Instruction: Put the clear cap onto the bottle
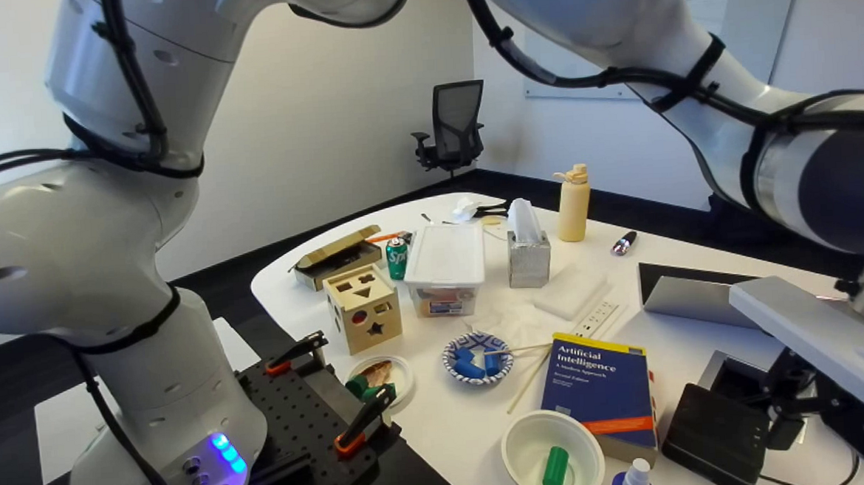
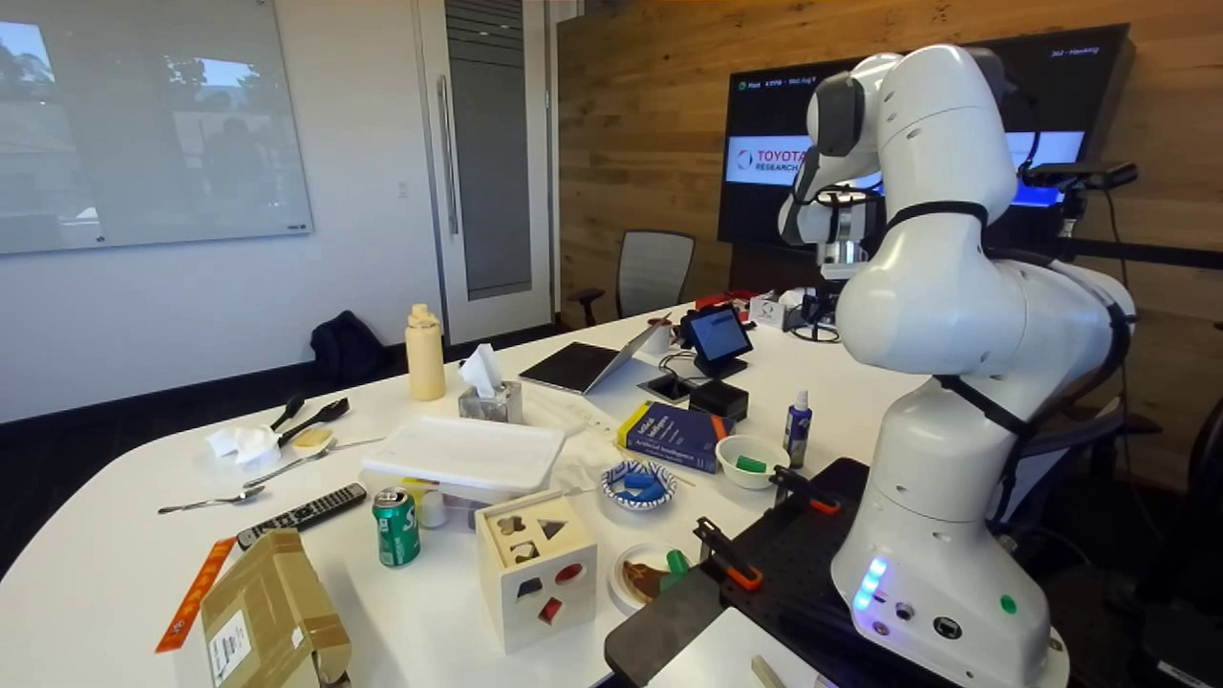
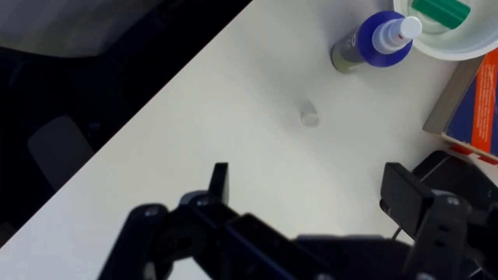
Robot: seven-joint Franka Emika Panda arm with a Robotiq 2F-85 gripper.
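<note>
A small clear cap stands on the white table in the wrist view. I cannot make it out in either exterior view. The bottle is a purple spray bottle with a white nozzle on top, standing upright up and right of the cap in the wrist view. The bottle also shows in both exterior views, with no clear cap over its nozzle. My gripper is open and empty, with its fingers wide apart above the table. The cap lies beyond the fingertips, roughly centred between them in the wrist view.
A white bowl holding a green cylinder stands beside the bottle. A thick blue book and a black box lie to the right. The table's edge runs diagonally along the left in the wrist view.
</note>
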